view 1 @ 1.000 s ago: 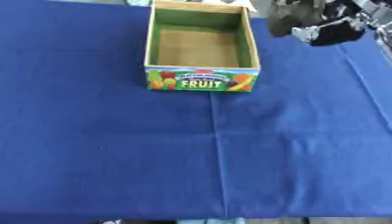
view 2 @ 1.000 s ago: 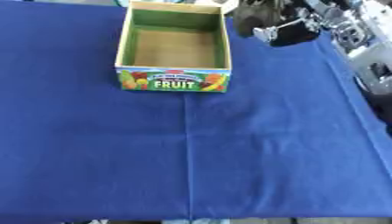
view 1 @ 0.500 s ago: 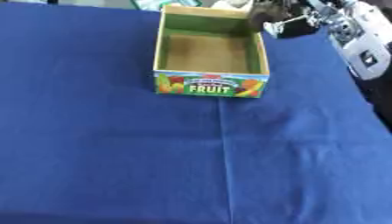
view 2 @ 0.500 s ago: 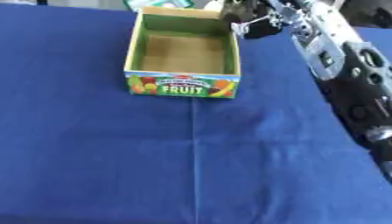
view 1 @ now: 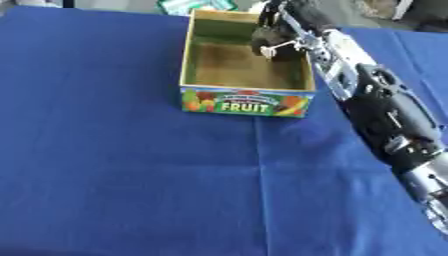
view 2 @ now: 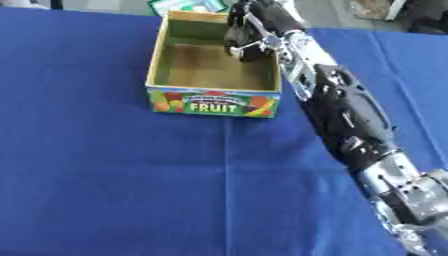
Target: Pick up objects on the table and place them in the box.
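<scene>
Blue cloth [view 1: 131,175] is spread across the whole counter, with a straight crease running down from the box toward the bottom of the frame. At the very top edge, beyond the cloth, a strip of grey floor and a small teal thing [view 1: 188,5] are seen.

A cardboard box [view 1: 247,101] is set in the upper middle of the frame. Its front panel is printed with coloured fruit and the word FRUIT, its inner walls are green, and its brown floor is seen bare where it is not covered by the arm.

The right arm [view 2: 346,120] is stretched in from the lower right corner, diagonally up over the cloth, just beside the box's right wall. The right robot hand [view 1: 278,37] is held over the upper right part of the box, at or just inside its rim. Its fingers are seen curled downward, and something dark seems to be bunched within them, but the dark fingers and the blur make it impossible to tell whether a thing is held or what it is; whether the hand is clamped or merely curled cannot be told.

No left robot hand is shown in either view.
</scene>
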Available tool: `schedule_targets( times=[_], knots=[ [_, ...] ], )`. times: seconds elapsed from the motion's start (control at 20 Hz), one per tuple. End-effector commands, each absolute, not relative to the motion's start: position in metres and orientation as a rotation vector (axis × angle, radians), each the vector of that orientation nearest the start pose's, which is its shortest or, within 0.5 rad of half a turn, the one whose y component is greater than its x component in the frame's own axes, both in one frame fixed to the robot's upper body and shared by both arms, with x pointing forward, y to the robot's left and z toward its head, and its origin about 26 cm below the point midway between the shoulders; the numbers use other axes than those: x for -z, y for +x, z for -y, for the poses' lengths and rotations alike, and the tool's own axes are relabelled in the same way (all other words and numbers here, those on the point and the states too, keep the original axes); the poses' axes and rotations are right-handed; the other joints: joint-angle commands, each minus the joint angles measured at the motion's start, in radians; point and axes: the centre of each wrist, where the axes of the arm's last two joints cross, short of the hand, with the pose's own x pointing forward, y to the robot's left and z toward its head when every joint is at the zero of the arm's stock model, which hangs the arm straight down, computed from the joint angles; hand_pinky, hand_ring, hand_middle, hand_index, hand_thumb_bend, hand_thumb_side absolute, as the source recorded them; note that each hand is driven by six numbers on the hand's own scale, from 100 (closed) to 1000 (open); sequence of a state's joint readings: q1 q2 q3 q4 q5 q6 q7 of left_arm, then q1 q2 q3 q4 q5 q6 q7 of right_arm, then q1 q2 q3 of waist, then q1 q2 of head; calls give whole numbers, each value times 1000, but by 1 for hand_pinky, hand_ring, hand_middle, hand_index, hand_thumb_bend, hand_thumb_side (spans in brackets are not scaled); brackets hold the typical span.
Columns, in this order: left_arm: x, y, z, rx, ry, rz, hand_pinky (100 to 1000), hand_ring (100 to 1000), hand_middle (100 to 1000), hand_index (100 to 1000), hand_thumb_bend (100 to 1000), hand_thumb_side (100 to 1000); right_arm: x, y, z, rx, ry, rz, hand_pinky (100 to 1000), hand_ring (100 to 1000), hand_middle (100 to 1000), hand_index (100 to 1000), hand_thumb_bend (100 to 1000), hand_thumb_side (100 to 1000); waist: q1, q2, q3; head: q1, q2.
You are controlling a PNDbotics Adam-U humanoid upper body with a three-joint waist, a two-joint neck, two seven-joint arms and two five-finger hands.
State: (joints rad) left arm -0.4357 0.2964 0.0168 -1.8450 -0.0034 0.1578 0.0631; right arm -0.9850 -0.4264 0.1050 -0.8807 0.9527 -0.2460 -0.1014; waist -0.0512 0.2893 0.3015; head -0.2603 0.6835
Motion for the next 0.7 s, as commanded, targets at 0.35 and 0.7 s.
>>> schedule_targets(
  times=[0.35,0.7],
  knots=[
    [-217,335,-246,284,164,2152,479,602,572,650,499,670,-183,494,281,-1034,-1263,1813,647,728,658,771,297,152,8,-10,30,-34,-10],
    [-215,335,-247,283,171,2145,479,602,573,650,499,670,-184,493,280,-1115,-1216,1785,827,897,873,904,540,427,6,-16,18,-29,-7]
  ],
)
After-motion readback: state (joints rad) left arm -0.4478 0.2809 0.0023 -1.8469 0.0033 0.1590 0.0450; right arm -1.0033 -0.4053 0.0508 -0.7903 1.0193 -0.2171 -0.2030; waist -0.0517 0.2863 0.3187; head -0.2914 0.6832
